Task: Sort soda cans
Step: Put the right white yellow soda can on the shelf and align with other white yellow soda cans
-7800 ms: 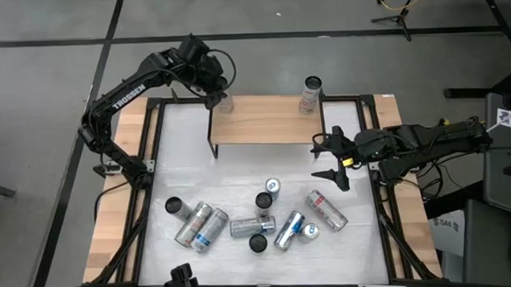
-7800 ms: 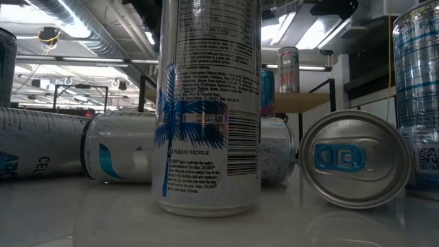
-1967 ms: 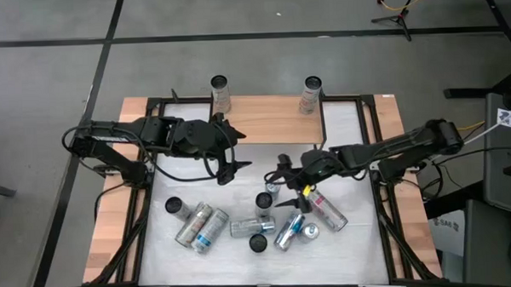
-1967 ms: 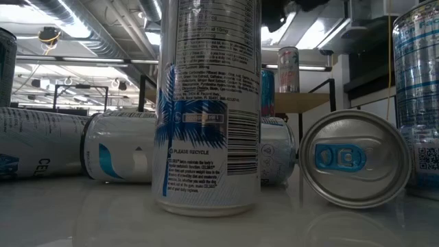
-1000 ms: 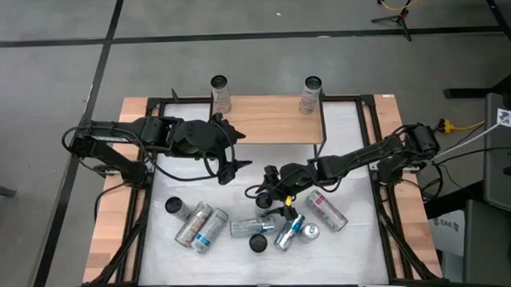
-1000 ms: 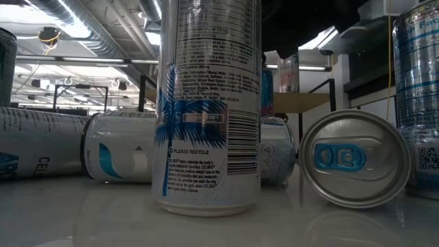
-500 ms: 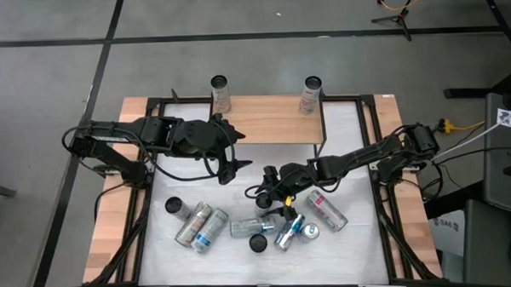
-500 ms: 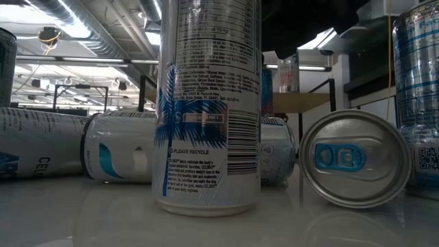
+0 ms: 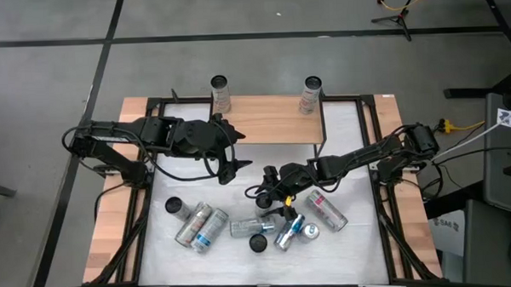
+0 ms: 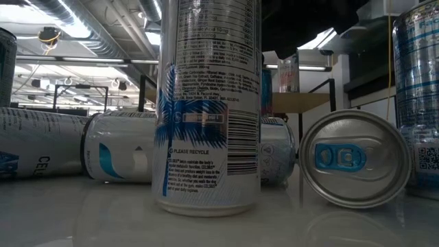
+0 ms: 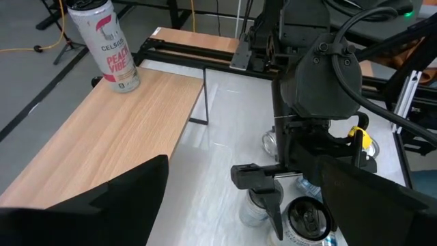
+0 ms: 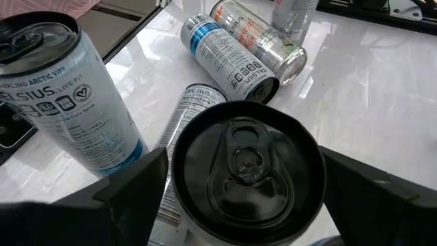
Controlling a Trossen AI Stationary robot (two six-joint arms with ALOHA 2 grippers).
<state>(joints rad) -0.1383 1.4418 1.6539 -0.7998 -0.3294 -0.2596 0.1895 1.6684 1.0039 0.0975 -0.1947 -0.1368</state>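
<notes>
scene: overhead view of a white surface (image 9: 239, 174) with two dark arms; a wooden shelf (image 9: 268, 126) runs along the upper middle of the frame.
sorted so far: two upright soda cans stand on the shelf, one at its left end (image 9: 220, 93), a peach-labelled one at its right end (image 9: 311, 94).
unsorted pile: about ten soda cans (image 9: 241, 222) cluster in the lower middle of the overhead frame, about half lying on their sides, the rest upright.
right end effector: (image 9: 272, 192) reaches in from the right to the top edge of the pile; fingers spread wide on either side of an upright dark-topped can (image 12: 246, 167), not yet closed on it.
left end effector: (image 9: 230, 150) hovers left of centre, just below the shelf, fingers apart and holding nothing.
step in hand: judged as lining up a grasp on the dark-topped can.
next move: likely close the fingers on the can body, lift straight up clear of its close neighbours, such as the upright blue-labelled can (image 12: 65, 102), then carry it to the shelf.
</notes>
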